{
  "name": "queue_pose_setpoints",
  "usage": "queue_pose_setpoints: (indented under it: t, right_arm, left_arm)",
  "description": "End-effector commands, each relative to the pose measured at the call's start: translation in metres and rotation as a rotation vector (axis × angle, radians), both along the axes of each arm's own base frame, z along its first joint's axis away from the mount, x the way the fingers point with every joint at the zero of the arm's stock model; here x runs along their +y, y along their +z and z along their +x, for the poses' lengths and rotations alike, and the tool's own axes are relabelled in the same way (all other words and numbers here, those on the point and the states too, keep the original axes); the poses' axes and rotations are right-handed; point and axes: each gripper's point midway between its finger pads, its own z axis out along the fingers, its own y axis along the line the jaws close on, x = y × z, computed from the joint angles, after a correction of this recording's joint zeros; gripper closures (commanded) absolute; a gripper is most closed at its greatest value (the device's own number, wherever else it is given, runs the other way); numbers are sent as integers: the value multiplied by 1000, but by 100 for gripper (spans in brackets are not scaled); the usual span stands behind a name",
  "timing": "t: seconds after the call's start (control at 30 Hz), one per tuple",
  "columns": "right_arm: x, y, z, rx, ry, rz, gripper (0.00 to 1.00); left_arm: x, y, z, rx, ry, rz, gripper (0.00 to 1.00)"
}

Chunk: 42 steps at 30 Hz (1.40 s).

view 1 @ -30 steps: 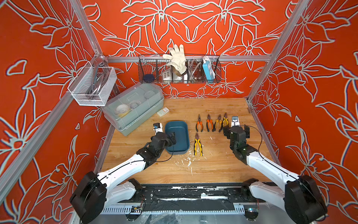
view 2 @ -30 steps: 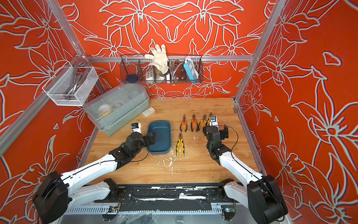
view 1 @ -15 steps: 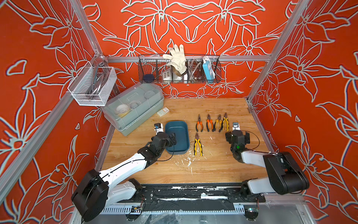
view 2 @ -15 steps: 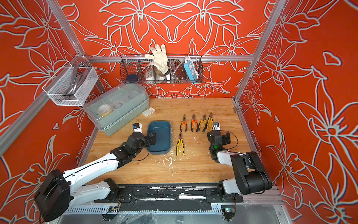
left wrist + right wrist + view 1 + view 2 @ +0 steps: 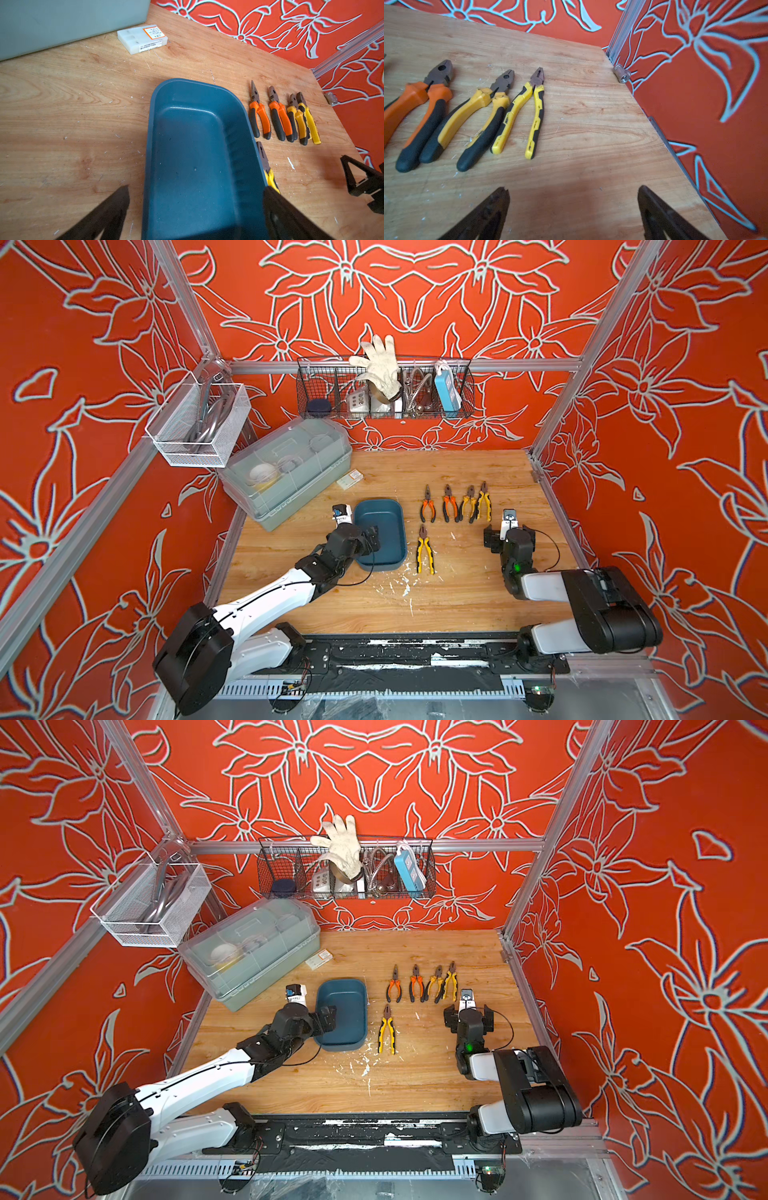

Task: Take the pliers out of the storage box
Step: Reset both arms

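Shows the box point(image 5: 384, 526) empty and upright at mid-desk point(image 5: 457, 605). Finds all five pliers point(image 5: 448, 499) out on the wood, to the right of it. Lines up four in a row toward the back, noses to the rear wall: two orange-handled nearer the box, then two yellow-handled, touching at the handles. Leaves the fifth point(image 5: 423, 541), yellow-handled, alone just beside the box's right wall, nose likewise to the rear.

Catches the left hand point(image 5: 196, 188) released, fingers spread wide at the box's near end, one outside the left wall, the other over the box, grasping nothing. Cannot tell whether either finger touches the plastic.

Catches the right hand point(image 5: 574, 188) released too, over bare wood near the yellow end of the row, grasping nothing, apart from every tool.

Places a grey bin point(image 5: 286, 472) at the back left, a small white case point(image 5: 350, 479) just beside it, and a silver metal fitting point(image 5: 622, 73) at the desk's right edge. Hangs two wire baskets point(image 5: 320, 385) on the walls, with a white glove point(image 5: 380, 364) draped over the rear one.
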Motion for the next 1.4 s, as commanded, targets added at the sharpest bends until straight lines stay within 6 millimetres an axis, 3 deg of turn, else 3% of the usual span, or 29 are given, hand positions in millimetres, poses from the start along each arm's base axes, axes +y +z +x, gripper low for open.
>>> queue_pose_setpoints:
  t: [0.0, 0.2, 0.33, 0.43, 0.5, 0.57, 0.77, 1.0, 1.37]
  right_arm:
    - [1, 18, 10, -64, 10, 9, 0]
    - [2, 17, 10, -50, 13, 15, 0]
    - [1, 16, 11, -47, 13, 17, 0]
    - [1, 17, 11, -49, 14, 16, 0]
    - [1, 16, 11, -50, 14, 14, 0]
    - [1, 17, 11, -51, 12, 15, 0]
    - [1, 17, 11, -50, 14, 15, 0]
    - [1, 17, 11, -51, 14, 15, 0]
    - [1, 17, 11, -50, 14, 14, 0]
  left_arm:
    - [4, 9, 1, -41, 5, 24, 1]
    - [28, 29, 1, -179, 53, 144, 1]
    - [38, 48, 4, -322, -43, 493, 1]
    - [79, 46, 4, -305, 115, 699, 1]
    - [100, 34, 6, -283, 190, 664, 1]
    - [105, 15, 10, -257, 126, 650, 2]
    - [132, -18, 6, -241, 171, 582, 2]
    - [159, -21, 18, -219, 253, 477, 2]
    - [161, -32, 38, -217, 220, 535, 2]
